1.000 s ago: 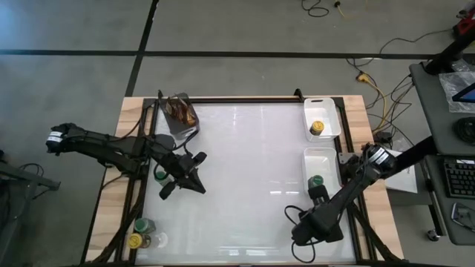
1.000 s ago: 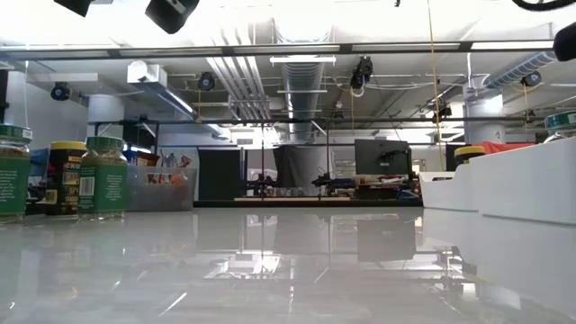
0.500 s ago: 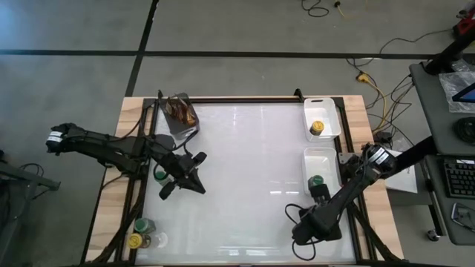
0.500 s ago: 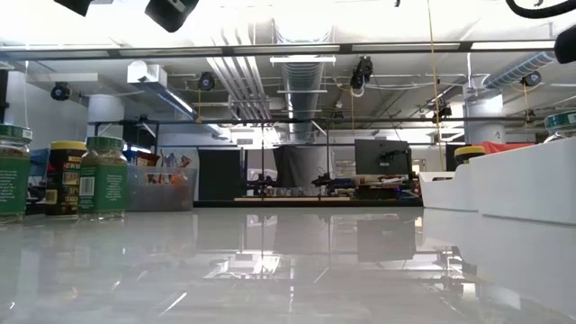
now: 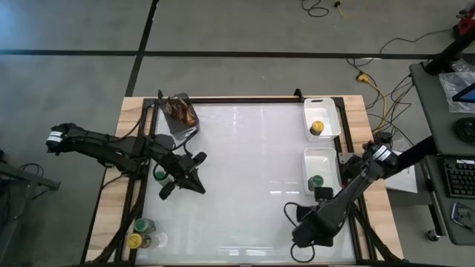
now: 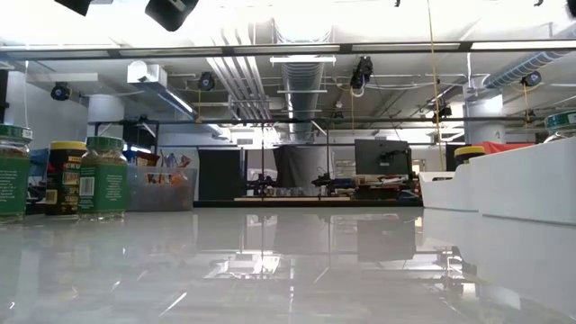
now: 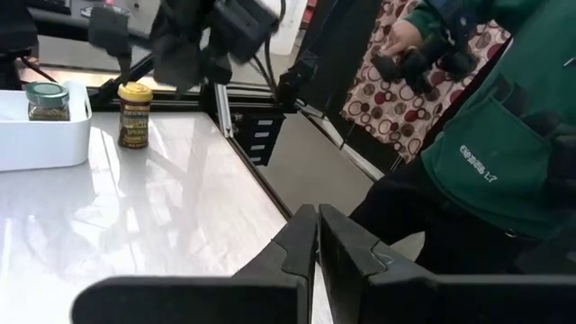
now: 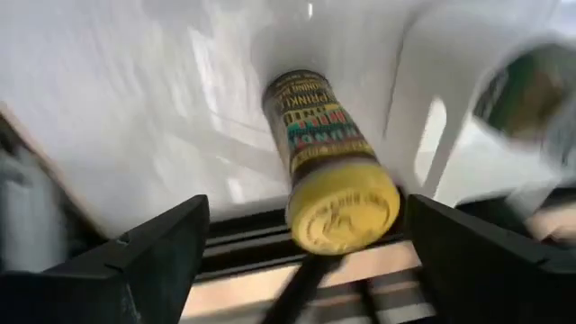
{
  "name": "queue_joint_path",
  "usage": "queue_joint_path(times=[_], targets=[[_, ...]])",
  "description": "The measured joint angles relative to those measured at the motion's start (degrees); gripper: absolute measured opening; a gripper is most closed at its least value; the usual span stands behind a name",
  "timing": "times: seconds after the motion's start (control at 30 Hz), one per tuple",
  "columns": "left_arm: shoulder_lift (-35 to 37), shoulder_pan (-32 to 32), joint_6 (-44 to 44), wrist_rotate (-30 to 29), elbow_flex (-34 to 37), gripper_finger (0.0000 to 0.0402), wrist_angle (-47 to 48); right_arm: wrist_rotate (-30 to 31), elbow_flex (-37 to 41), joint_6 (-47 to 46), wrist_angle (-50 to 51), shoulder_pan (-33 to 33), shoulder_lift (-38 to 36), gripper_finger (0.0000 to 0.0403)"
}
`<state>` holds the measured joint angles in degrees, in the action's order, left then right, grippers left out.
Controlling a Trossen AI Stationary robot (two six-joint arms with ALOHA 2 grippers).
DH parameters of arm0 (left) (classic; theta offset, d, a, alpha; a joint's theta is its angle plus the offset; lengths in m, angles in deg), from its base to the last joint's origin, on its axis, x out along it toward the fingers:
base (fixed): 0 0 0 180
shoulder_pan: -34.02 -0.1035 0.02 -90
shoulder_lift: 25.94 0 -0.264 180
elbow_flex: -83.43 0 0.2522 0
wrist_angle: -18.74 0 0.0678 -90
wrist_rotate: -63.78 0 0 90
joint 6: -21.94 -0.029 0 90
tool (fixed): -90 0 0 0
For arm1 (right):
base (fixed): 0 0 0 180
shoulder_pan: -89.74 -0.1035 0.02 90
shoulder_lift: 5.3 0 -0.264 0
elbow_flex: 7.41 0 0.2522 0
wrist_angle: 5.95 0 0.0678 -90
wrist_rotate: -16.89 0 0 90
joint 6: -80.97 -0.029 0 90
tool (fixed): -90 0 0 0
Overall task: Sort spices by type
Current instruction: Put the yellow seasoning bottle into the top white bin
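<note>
A yellow-lidded spice jar (image 8: 328,171) stands upright on the table beside the near white tray (image 5: 320,157); the left wrist view shows this jar (image 7: 134,114) too. My right gripper (image 8: 306,220) hangs open above it, one finger on each side and apart from it, and hides it in the high view (image 5: 323,195). A green-lidded jar (image 5: 316,180) sits in the near tray, a yellow-lidded one (image 5: 317,127) in the far tray (image 5: 321,110). Three more jars (image 5: 141,225) stand at the near left corner. My left gripper (image 5: 197,183) waits shut over the table's left part.
A grey bin of brown packets (image 5: 182,111) stands at the far left. A green-lidded jar (image 5: 159,174) stands partly under my left arm. A person in a green apron (image 7: 486,153) is beyond the table's near edge. The middle of the table (image 5: 252,163) is bare.
My right gripper has risen straight up from the yellow-lidded jar, leaving the top right corner of the low view, and has rolled a little about its own line. The jar stays standing on the table. My left arm has kept still.
</note>
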<state>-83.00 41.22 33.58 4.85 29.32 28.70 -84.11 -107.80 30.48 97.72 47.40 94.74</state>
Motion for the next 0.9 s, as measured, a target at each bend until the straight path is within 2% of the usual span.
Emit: queue_joint_path(times=[0.17, 0.3, 0.4, 0.57, 0.77, 0.9], targets=[[0.0, 0.0, 0.0, 0.0, 0.0, 0.0, -0.1, 1.7, 0.7, -26.1, 0.0, -1.6, -8.6, 0.0366], [0.0, 0.0, -0.3, 0.0, 0.0, 0.0, -0.1, 8.8, 4.7, -52.4, 0.0, -4.7, -16.7, 0.0366], [0.0, 0.0, -0.6, -0.4, 0.0, 0.0, -0.1, 11.0, 9.0, -65.0, -3.9, -5.8, -21.9, 0.0366], [0.0, 0.0, -0.6, -0.5, 0.0, 0.0, -0.1, 11.0, 16.6, -74.3, -13.0, -5.8, -26.3, 0.0366], [0.0, 0.9, 0.5, -0.5, 0.0, 0.0, -0.1, 6.3, 22.2, -75.8, -14.4, -5.8, -26.4, 0.0366], [0.0, 1.1, 0.8, -0.5, 0.0, 0.0, -0.1, 6.1, 25.5, -76.8, -19.4, -5.8, -26.8, 0.0366]])
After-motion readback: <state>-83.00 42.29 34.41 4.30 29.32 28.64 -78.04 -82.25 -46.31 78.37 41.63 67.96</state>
